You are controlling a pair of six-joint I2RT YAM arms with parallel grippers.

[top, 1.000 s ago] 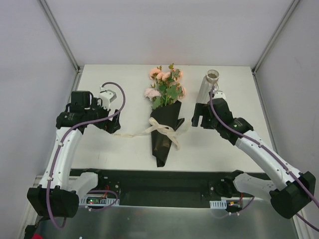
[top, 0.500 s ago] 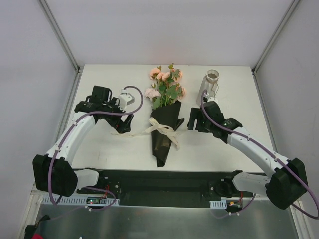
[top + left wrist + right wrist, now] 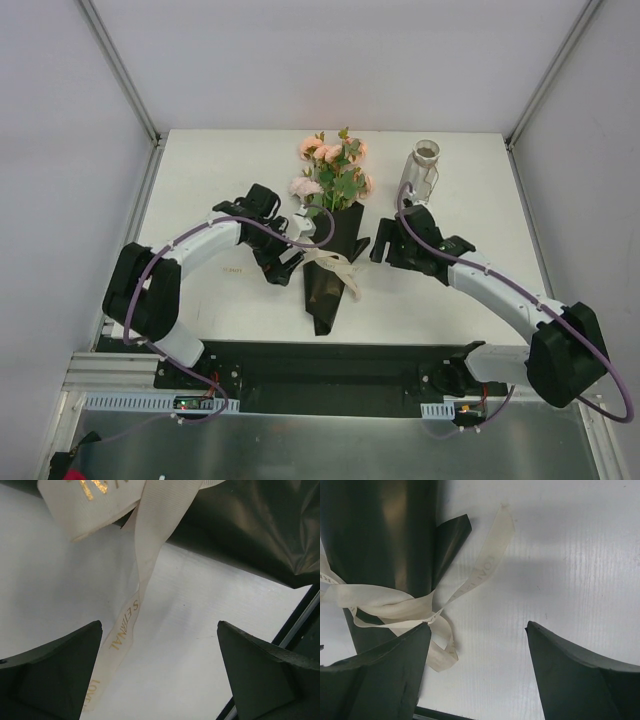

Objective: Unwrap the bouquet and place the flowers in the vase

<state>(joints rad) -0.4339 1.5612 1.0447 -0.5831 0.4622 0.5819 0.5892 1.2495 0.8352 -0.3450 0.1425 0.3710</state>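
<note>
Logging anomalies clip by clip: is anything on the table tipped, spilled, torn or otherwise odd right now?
Nothing stands out. The bouquet lies flat in the middle of the table, wrapped, with its ribbon tied and the tails lying loose. The vase looks upright near the far right corner. No spill or tear shows.

Cream ribbon (image 3: 146, 555) trails between spread fingers (image 3: 50, 672) — black paper (image 3: 250, 525) behind.

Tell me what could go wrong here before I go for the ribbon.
1. The left tool is open over a ribbon tail; nothing grips the bouquet, so a pull may drag it rather than untie the bow.
2. The vase stands just behind the right arm; swinging back could tip it.
</note>
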